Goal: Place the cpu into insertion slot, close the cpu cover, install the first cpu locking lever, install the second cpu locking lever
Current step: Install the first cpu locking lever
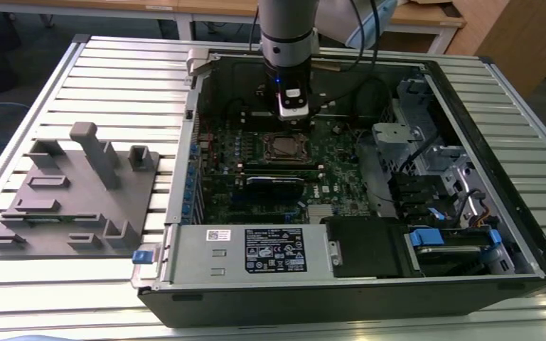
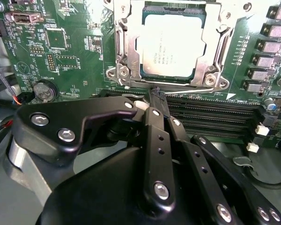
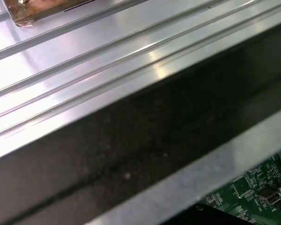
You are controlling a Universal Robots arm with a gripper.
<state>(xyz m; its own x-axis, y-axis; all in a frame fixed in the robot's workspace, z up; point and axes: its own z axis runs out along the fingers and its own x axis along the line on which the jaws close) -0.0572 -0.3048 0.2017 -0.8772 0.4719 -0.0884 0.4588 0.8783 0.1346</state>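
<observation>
In the second wrist view the cpu (image 2: pixel 171 44), a flat silver-grey square, lies seated in the insertion slot (image 2: pixel 119 72). The cpu cover (image 2: pixel 127 51), a thin silvery frame, lies flat around it with the chip showing through its window. Thin metal lever rods run along the slot's sides (image 2: pixel 221 49); I cannot tell whether they are latched. My gripper (image 2: pixel 156 95) is shut with nothing between its black fingers, and its tips are close to the slot's edge beside the memory slots. In the exterior view the gripper (image 1: pixel 292 115) hangs inside the open computer case just behind the insertion slot (image 1: pixel 283 146).
Long black memory slots (image 2: pixel 215 117) run beside the socket, and a coin battery (image 2: pixel 44 90) sits on the green board. A grey fixture block (image 1: pixel 74 192) stands on the slatted table at the exterior view's left. The labelled power supply (image 1: pixel 254 249) and drive cage (image 1: pixel 443 177) crowd the case.
</observation>
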